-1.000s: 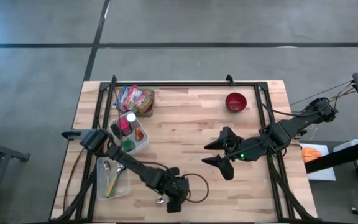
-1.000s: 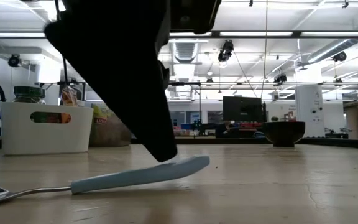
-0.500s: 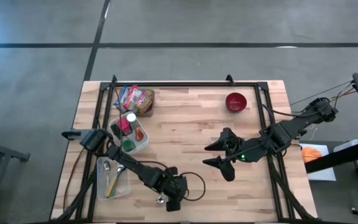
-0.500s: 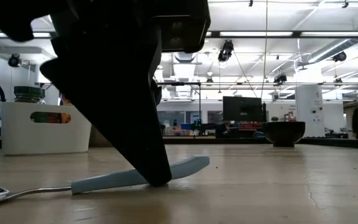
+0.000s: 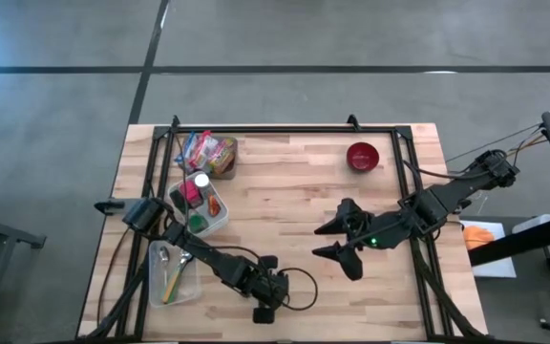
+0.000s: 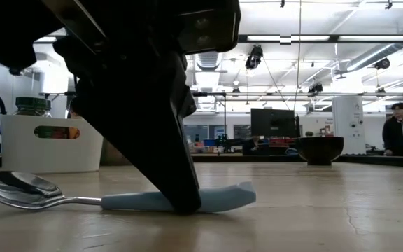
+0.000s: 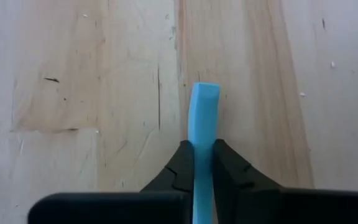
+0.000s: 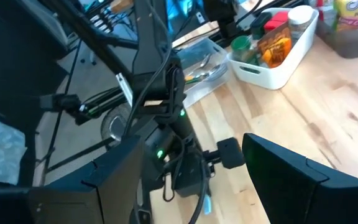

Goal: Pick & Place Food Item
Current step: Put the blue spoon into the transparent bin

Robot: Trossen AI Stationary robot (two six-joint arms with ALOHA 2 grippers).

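A spoon with a pale blue handle (image 6: 219,200) and a metal bowl (image 6: 19,189) lies near the table's near edge, left of middle. My left gripper (image 5: 264,310) slants down onto it and is shut on the handle (image 7: 202,109). My right gripper (image 5: 338,239) hovers open above the table's right half and holds nothing; its two dark fingers (image 8: 117,180) frame the left arm in the right wrist view. Food packets (image 5: 208,151) stand in a container at the far left. My left gripper pinches the spoon's blue handle (image 7: 202,149) between its two fingers, a little back from the free end, which sticks out past the fingertips. The fingers (image 6: 180,196) come steeply from above. The handle lies on the table, and the metal bowl end stands slightly raised.
A red bowl (image 5: 362,156) sits at the far right. A white bin (image 5: 199,203) of bottles and jars and a clear tray (image 5: 172,272) of cutlery stand along the left side. A black frame (image 5: 285,129) rims the table. A person (image 6: 401,133) stands in the room behind.
My left gripper has come down onto the spoon's handle and shut on it. The handle's raised free end has been pressed down to the table, the bowl end has tipped up, and the spoon has slid a little toward its handle end.
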